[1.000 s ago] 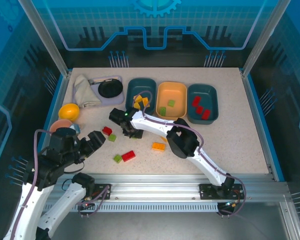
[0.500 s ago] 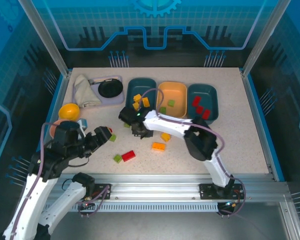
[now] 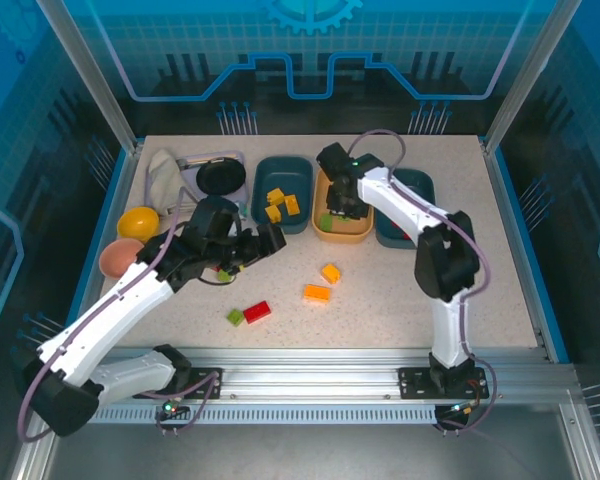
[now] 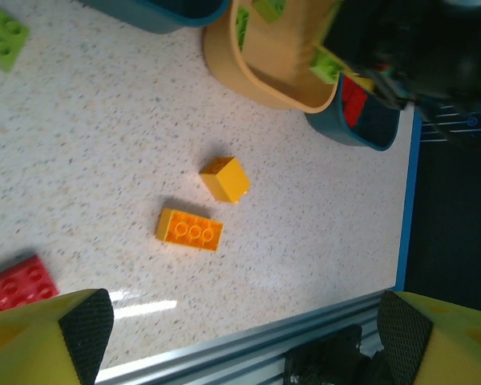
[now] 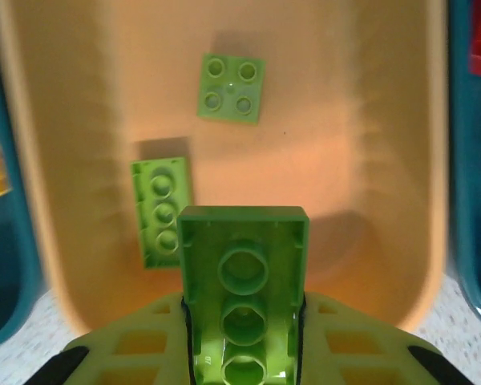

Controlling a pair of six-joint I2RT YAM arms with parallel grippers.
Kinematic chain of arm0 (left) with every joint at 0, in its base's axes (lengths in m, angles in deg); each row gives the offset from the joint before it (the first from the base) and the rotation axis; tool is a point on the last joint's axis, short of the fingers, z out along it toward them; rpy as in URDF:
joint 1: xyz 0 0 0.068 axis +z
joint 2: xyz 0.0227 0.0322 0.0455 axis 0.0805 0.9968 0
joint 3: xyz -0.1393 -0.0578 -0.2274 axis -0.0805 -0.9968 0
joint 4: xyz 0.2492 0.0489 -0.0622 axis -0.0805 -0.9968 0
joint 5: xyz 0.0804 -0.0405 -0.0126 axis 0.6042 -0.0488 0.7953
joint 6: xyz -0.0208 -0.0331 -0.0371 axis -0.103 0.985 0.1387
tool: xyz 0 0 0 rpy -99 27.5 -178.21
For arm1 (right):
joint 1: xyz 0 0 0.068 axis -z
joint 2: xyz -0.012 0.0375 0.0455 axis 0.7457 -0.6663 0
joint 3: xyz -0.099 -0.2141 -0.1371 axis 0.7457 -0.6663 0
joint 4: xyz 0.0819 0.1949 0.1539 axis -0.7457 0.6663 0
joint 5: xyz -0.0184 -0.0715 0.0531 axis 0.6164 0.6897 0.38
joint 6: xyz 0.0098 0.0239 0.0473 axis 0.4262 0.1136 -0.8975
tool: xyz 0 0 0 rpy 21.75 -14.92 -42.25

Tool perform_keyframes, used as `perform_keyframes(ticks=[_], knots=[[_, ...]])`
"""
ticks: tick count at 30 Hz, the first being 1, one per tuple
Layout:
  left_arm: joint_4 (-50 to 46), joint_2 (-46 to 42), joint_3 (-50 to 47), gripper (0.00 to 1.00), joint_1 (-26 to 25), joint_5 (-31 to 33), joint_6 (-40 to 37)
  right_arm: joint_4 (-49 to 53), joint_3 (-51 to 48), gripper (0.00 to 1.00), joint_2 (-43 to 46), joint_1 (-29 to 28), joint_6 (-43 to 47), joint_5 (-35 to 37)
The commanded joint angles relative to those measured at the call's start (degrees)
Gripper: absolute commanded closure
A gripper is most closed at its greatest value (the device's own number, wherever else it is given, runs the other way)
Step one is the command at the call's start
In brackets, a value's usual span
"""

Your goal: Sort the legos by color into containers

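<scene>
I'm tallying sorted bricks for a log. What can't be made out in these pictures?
Right teal tray, top view: the right arm covers most of it, so its contents can't be counted.
Red brick, left wrist view: cut off by the left edge.
Green brick held by the right end effector, right wrist view: its near end is cut off by the bottom edge.

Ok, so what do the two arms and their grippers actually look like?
Both the left arm and right arm have white link shells, black joint housings and a thin purple-grey cable looping alongside. A green light glows near the right arm's wrist. The left gripper and right gripper have yellow fingers with black pads; the right's show lattice cut-outs.
</scene>
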Motion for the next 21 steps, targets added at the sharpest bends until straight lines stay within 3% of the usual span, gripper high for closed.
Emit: perform_keyframes(ticks=[1,8,15,21], knots=[[2.7,2.8,4.3,0.11,-1.1,4.1,0.3,4.9,5.3,0.76,-6.6,1.5,4.4,-6.0],[-2.1,6.8,7.1,0.11,-1.2,8.4,2.9,6.7,10.1,0.64,-13.3,3.7,4.0,-8.4],[-6.9,5.6,7.7,0.11,-1.2,11.1,4.8,6.4,10.5,0.32,-10.1,3.2,5.0,-8.1],[-14.9,2.5,9.6,0.11,-1.2,15.4,5.9,3.4,7.6,0.29,-0.7,-0.4,7.5,-4.5]])
